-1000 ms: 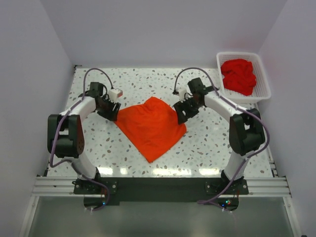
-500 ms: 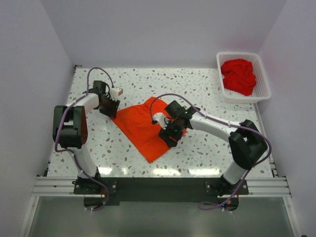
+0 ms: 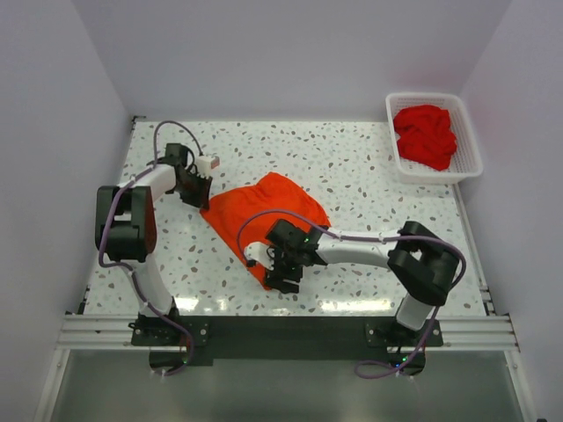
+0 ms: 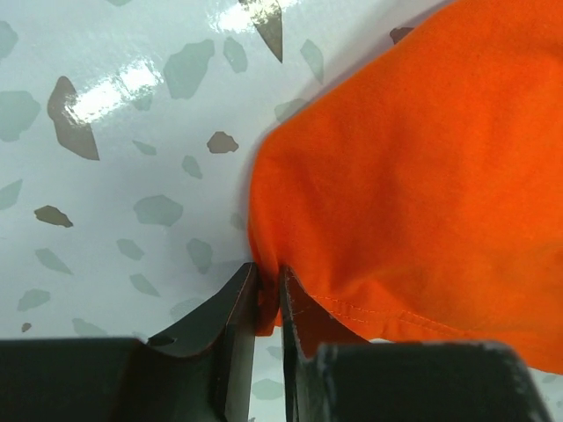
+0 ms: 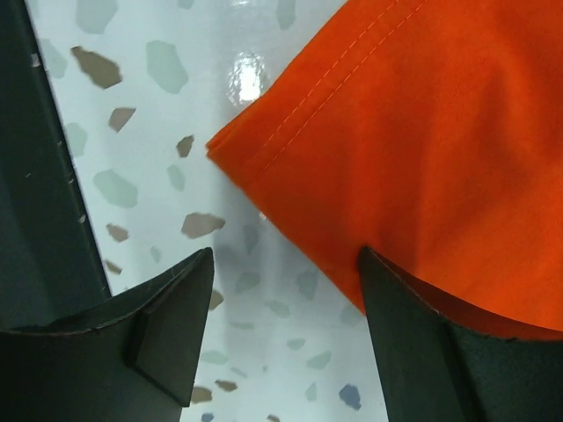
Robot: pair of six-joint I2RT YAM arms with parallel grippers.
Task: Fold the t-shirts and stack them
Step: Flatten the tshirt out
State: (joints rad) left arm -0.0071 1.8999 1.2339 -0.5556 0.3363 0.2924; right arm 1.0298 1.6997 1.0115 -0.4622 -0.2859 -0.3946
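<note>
From above, the orange-red t-shirt point(image 3: 273, 215) lies spread in the middle of the table point(image 3: 369, 167). Deeper red t-shirts point(image 3: 424, 136) are heaped in the white lattice basket point(image 3: 433, 98) at the far right corner. Only the left wrist view shows the left gripper point(image 4: 266, 286) clenched on the shirt's left edge, with cloth pinched between its jaws. The right wrist view shows the right gripper point(image 5: 286, 264) released, jaws wide beside the shirt's stitched corner nearest the near edge.

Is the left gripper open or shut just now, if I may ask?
Shut: the left gripper pinches the edge of the bright orange-red cloth t-shirt between nearly touching jaws.
</note>
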